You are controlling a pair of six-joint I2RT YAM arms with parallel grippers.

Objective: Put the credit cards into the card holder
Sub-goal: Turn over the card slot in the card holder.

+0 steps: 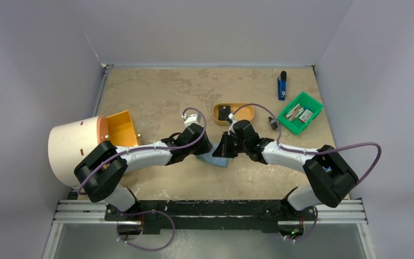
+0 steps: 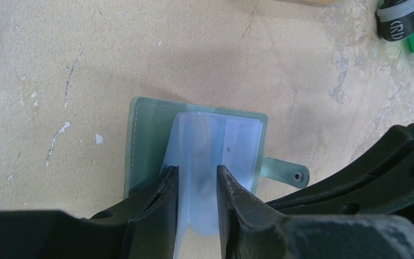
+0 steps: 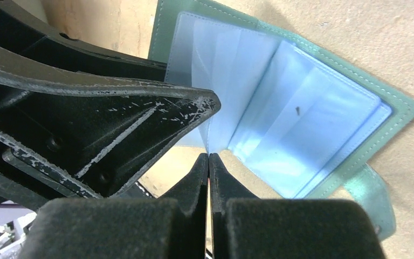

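Observation:
The card holder (image 1: 214, 159) lies open on the table between both arms, sage-green with clear bluish plastic sleeves and a snap tab (image 2: 285, 171). My left gripper (image 2: 197, 170) hovers over its near edge, fingers apart, a raised sleeve (image 2: 199, 145) running between them. My right gripper (image 3: 209, 156) is shut, its tips pinching the lower edge of one upright sleeve (image 3: 215, 108). One left finger (image 3: 140, 118) fills the upper left of the right wrist view. What look like the credit cards (image 1: 300, 114) lie in a tan oval tray behind the grippers.
The tan oval tray (image 1: 244, 112) with a small black square stands behind the grippers. A green bin (image 1: 314, 102) at the far right has a blue pen-like item (image 1: 282, 86) behind it and a small dark cylinder (image 1: 273, 123) beside it. An orange bin (image 1: 121, 128) and a pale drum (image 1: 75, 148) are at the left.

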